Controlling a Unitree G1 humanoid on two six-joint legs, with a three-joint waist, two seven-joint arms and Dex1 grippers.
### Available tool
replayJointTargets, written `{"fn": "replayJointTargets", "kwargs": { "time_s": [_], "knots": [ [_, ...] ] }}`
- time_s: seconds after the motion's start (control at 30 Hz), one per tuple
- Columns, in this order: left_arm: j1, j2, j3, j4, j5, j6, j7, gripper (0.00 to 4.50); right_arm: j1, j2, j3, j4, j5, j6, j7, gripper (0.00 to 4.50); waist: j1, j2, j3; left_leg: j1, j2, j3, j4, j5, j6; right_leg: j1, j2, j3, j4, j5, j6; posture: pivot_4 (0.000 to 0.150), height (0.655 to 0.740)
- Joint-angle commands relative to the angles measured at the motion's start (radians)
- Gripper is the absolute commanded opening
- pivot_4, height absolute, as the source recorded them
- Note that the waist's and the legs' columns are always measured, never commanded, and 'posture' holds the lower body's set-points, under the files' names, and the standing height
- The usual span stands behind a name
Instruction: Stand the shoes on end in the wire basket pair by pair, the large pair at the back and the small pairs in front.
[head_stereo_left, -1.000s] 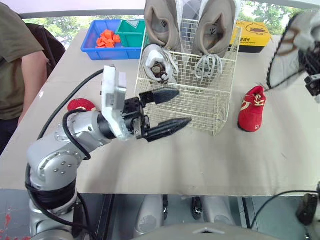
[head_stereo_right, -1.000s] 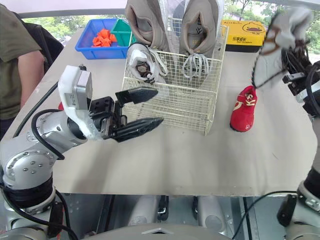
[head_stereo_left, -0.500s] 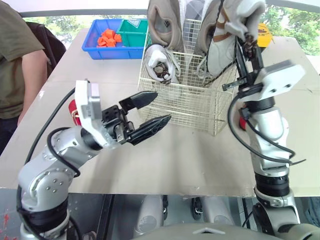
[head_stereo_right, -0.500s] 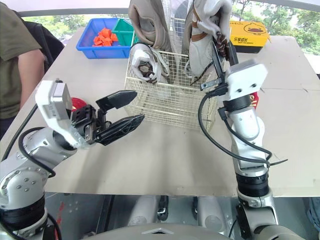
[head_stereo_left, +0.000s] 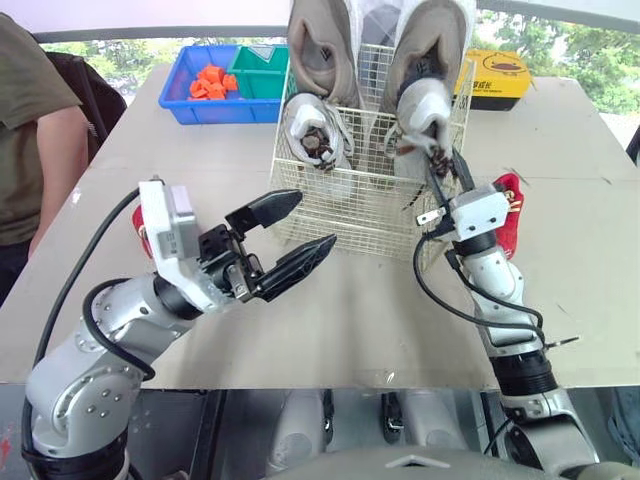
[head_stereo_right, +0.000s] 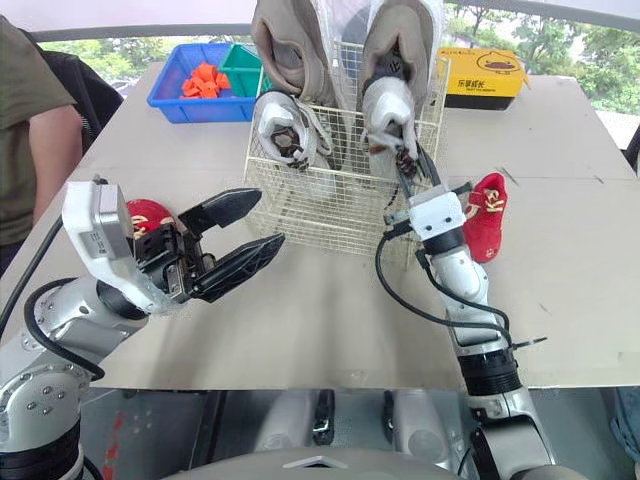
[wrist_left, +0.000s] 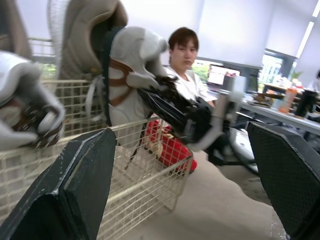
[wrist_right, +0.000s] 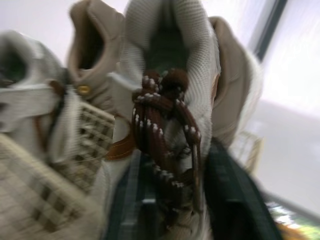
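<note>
Small shoe going in at the basket's front right

My right gripper (head_stereo_left: 437, 162) is clamped on a small grey shoe (head_stereo_left: 424, 108), held on end inside the wire basket (head_stereo_left: 350, 208), at its front right, just in front of the right shoe of the large beige pair (head_stereo_left: 325, 45), which stands upright along the back. The other small grey shoe (head_stereo_left: 312, 130) stands on end at the front left. My left gripper (head_stereo_left: 312, 220) hovers over the table (head_stereo_left: 380, 310) near the basket's front left corner, fingers spread wide and holding nothing. One red shoe (head_stereo_right: 485, 215) lies just right of the basket, another red shoe (head_stereo_right: 148, 215) beside my left arm.
</note>
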Motion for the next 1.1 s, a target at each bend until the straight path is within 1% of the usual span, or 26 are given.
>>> {"fn": "replayJointTargets", "kwargs": {
  "time_s": [0.03,0.07,0.13,0.17,0.3,0.4,0.47,0.53,0.6,0.63,0.7,0.77,0.8,0.9,0.93,1.03,1.07,1.1],
  "knots": [
    [0.020,-0.014,0.011,-0.023,0.020,-0.047,0.016,4.50,0.078,-0.012,-0.008,-0.014,0.097,0.060,0.071,2.65,0.003,-0.002,-0.002,0.000,0.000,0.000,0.000,0.000,0.000,0.000,-0.001,-0.001,0.000,0.000,0.000,0.150,0.7400],
    [0.029,-0.019,0.014,-0.017,0.030,-0.055,0.021,4.50,0.114,-0.028,-0.008,-0.046,0.139,0.075,0.109,3.11,0.006,-0.003,-0.004,0.000,0.000,-0.001,0.000,0.000,0.000,0.000,-0.001,-0.001,0.000,0.000,0.000,0.150,0.7400],
    [0.045,-0.026,0.022,-0.009,0.043,-0.066,0.034,4.50,0.168,-0.062,-0.016,-0.125,0.222,0.135,0.171,4.22,0.008,-0.004,-0.005,0.000,-0.001,-0.001,0.000,-0.003,-0.004,0.000,-0.003,-0.002,0.000,0.000,0.000,0.150,0.7400],
    [0.059,-0.027,0.027,-0.004,0.056,-0.065,0.049,4.50,0.184,-0.085,-0.031,-0.170,0.261,0.177,0.193,4.47,0.008,-0.004,-0.005,0.000,-0.001,-0.001,0.000,-0.003,-0.004,0.000,-0.004,-0.002,0.000,0.000,0.000,0.150,0.7400],
    [0.104,-0.043,0.041,0.003,0.097,-0.085,0.085,4.50,0.195,-0.193,-0.068,-0.297,0.378,0.309,0.290,4.47,0.002,-0.001,-0.002,-0.002,-0.002,0.001,0.000,-0.003,-0.004,-0.001,-0.006,-0.002,-0.001,0.000,0.000,0.150,0.7400],
    [0.149,-0.084,0.086,0.020,0.118,-0.086,0.180,4.50,0.156,-0.322,-0.105,-0.407,0.562,0.453,0.427,4.47,0.002,0.002,0.000,-0.002,-0.001,0.001,-0.001,-0.003,-0.004,-0.003,-0.006,-0.002,-0.001,0.000,-0.001,0.150,0.7400],
    [0.174,-0.103,0.114,0.030,0.131,-0.078,0.238,4.50,0.106,-0.396,-0.117,-0.441,0.634,0.531,0.496,4.47,0.003,0.002,0.000,-0.003,-0.001,0.002,-0.003,-0.002,-0.002,-0.004,-0.005,-0.002,0.000,-0.001,-0.002,0.150,0.7400],
    [0.189,-0.115,0.133,0.036,0.136,-0.080,0.272,4.50,0.030,-0.430,-0.116,-0.427,0.641,0.581,0.511,4.47,0.003,0.003,0.001,-0.003,-0.001,0.001,-0.004,0.000,0.000,-0.005,-0.005,-0.002,-0.001,-0.002,-0.003,0.150,0.7400],
    [0.198,-0.112,0.133,0.033,0.148,-0.088,0.266,4.50,-0.066,-0.428,-0.113,-0.401,0.652,0.660,0.475,4.47,0.005,0.002,0.001,-0.003,-0.001,0.001,-0.005,0.000,0.000,-0.005,-0.004,-0.003,-0.001,-0.002,-0.003,0.150,0.7400],
    [0.201,-0.107,0.128,0.028,0.156,-0.091,0.259,4.50,-0.110,-0.430,-0.108,-0.396,0.665,0.712,0.463,4.47,0.006,0.002,0.002,-0.004,-0.001,0.001,-0.005,0.000,0.000,-0.005,-0.004,-0.003,-0.001,-0.002,-0.003,0.150,0.7400],
    [0.201,-0.101,0.123,0.015,0.156,-0.097,0.247,4.50,-0.195,-0.471,-0.080,-0.407,0.643,0.873,0.419,4.47,0.008,0.003,0.002,-0.005,-0.001,0.001,-0.005,0.000,0.000,-0.006,-0.005,-0.004,-0.002,-0.002,-0.003,0.150,0.7400],
    [0.201,-0.084,0.115,0.001,0.171,-0.115,0.204,4.50,-0.282,-0.474,-0.063,-0.403,0.644,0.982,0.390,4.47,0.012,0.002,0.002,-0.008,-0.001,0.001,-0.005,0.000,0.000,-0.008,-0.006,-0.004,-0.003,-0.002,-0.004,0.150,0.7400],
    [0.208,-0.074,0.113,-0.015,0.148,-0.127,0.154,4.50,-0.327,-0.487,-0.050,-0.402,0.663,1.060,0.393,4.47,0.012,0.002,0.002,-0.010,-0.001,0.000,-0.005,0.000,0.000,-0.010,-0.006,-0.005,-0.003,-0.001,-0.004,0.150,0.7400],
    [0.234,-0.024,0.118,-0.054,0.094,-0.147,0.011,4.50,-0.434,-0.525,0.017,-0.382,0.641,1.189,0.437,4.47,0.012,0.002,0.002,-0.020,-0.002,-0.001,-0.003,0.000,0.000,-0.019,-0.006,-0.006,-0.003,-0.001,-0.005,0.150,0.7400],
    [0.245,-0.002,0.125,-0.058,0.085,-0.148,-0.032,4.50,-0.468,-0.519,0.035,-0.362,0.631,1.216,0.439,4.47,0.012,0.002,0.002,-0.021,-0.002,-0.001,-0.004,0.000,0.000,-0.019,-0.007,-0.006,-0.004,-0.001,-0.005,0.150,0.7400],
    [0.256,0.043,0.142,-0.052,0.054,-0.149,-0.101,4.50,-0.553,-0.491,0.067,-0.289,0.596,1.292,0.416,4.47,0.007,0.003,0.002,-0.021,-0.002,-0.001,-0.005,0.000,0.000,-0.020,-0.007,-0.006,-0.005,-0.001,-0.005,0.150,0.7400],
    [0.253,0.061,0.147,-0.047,0.050,-0.148,-0.122,4.50,-0.582,-0.483,0.086,-0.250,0.568,1.292,0.416,3.95,0.005,0.003,0.002,-0.021,-0.002,-0.001,-0.005,0.000,0.001,-0.020,-0.007,-0.006,-0.004,-0.001,-0.005,0.150,0.7400],
    [0.249,0.074,0.152,-0.042,0.046,-0.147,-0.136,4.50,-0.606,-0.473,0.093,-0.217,0.549,1.308,0.409,3.64,0.003,0.003,0.002,-0.021,-0.001,-0.001,-0.005,0.000,0.001,-0.020,-0.007,-0.007,-0.004,-0.001,-0.005,0.150,0.7400]
  ]
}}
